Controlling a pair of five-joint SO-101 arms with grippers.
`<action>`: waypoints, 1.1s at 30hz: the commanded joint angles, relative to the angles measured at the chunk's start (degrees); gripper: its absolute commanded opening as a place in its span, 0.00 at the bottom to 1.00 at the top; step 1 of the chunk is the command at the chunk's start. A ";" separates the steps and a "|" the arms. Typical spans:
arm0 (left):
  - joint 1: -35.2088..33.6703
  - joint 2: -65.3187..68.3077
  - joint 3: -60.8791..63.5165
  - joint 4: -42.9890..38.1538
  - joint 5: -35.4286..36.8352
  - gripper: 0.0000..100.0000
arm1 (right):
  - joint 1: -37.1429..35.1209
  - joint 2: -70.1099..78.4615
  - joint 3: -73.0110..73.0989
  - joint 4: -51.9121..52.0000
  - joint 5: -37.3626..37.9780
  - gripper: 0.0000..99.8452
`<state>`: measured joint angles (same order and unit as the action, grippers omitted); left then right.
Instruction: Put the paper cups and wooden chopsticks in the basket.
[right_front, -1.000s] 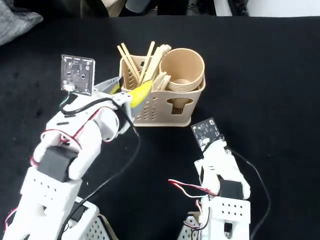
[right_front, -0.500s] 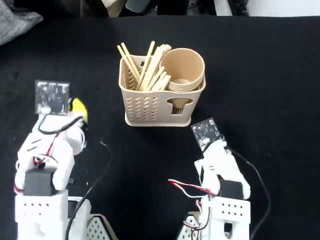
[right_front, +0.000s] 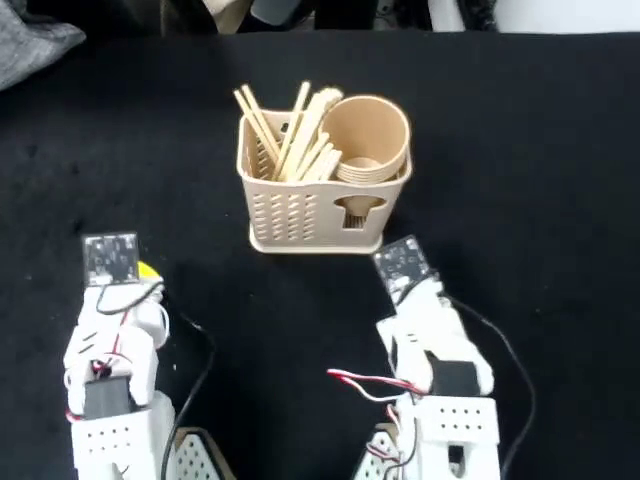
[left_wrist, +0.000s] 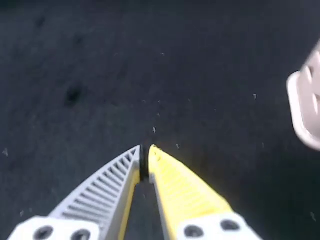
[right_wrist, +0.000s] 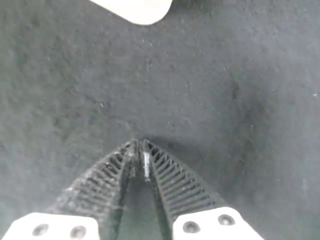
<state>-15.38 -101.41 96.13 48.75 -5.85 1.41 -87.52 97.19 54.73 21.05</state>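
Observation:
A beige slotted basket (right_front: 300, 215) stands at the table's back middle. Stacked paper cups (right_front: 366, 140) fill its right half, and several wooden chopsticks (right_front: 296, 130) lean in its left half. My left gripper (left_wrist: 144, 151) is shut with nothing in it, low over the black cloth at the front left, well apart from the basket; a corner of the basket (left_wrist: 306, 110) shows in the left wrist view. My right gripper (right_wrist: 138, 148) is shut and empty too, just in front of the basket's base (right_wrist: 134, 7). In the high view the left arm (right_front: 112, 330) and right arm (right_front: 432, 345) sit folded near the front edge.
Black cloth (right_front: 540, 170) covers the whole table. A grey cloth (right_front: 30, 40) lies at the back left corner, and dark clutter sits beyond the back edge. Red and black cables (right_front: 365, 380) trail beside the right arm's base.
The left arm has pulled back from the basket's left side to the front left and folded down. The right arm shifted slightly left.

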 joint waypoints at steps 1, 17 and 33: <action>-1.89 1.85 1.36 -0.88 -0.26 0.04 | 1.05 -3.56 -1.01 -0.70 -7.30 0.01; -1.80 1.67 1.36 8.00 -0.26 0.03 | 2.11 -19.65 -0.57 15.65 -7.47 0.01; -2.15 1.67 1.36 7.65 -0.26 0.03 | 2.02 -19.65 -0.57 15.65 -7.47 0.01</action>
<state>-17.14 -99.38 96.57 56.48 -5.93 3.96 -103.16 97.01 70.29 13.49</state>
